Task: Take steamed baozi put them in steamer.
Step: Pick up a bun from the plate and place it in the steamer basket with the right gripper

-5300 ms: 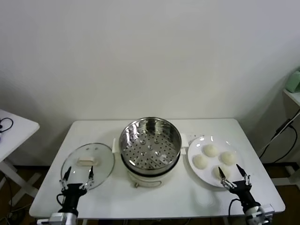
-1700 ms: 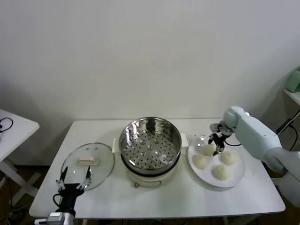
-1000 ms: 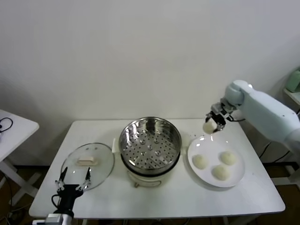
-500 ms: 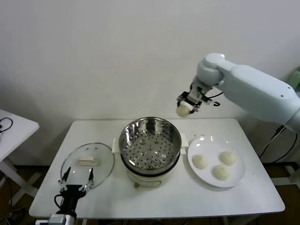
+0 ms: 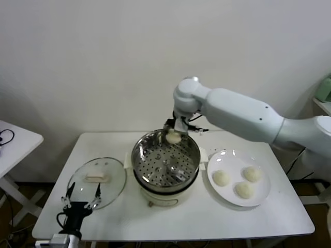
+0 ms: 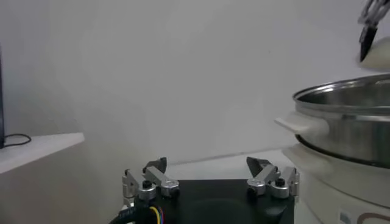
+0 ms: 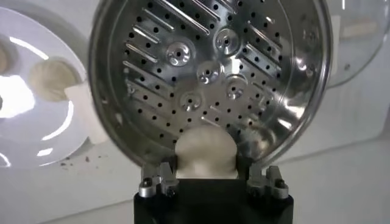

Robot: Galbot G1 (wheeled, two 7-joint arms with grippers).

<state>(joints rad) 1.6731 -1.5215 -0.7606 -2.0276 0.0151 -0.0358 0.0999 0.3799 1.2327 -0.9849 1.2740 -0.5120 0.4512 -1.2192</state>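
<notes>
Bun held over steamer; three buns on plate.

Left gripper (image 5: 82,195): parked at the table's (image 5: 124,219) near left edge, jaws spread wide, holding nothing. Glass lid (image 5: 96,181): flat on the table, just left of the steamer. Steamer (image 5: 165,159): mid-table, basket empty, perforated floor bare. Right gripper (image 5: 174,131): above the steamer's far rim, clamped on one bun (image 7: 205,151). Plate (image 5: 261,194): right of the steamer, carrying the three other buns (image 5: 221,178).

Cream-white baozi (image 5: 174,137), shiny silver steamer (image 5: 165,157) with a hole-dotted floor, white plate (image 5: 261,175), white table (image 5: 207,217)
</notes>
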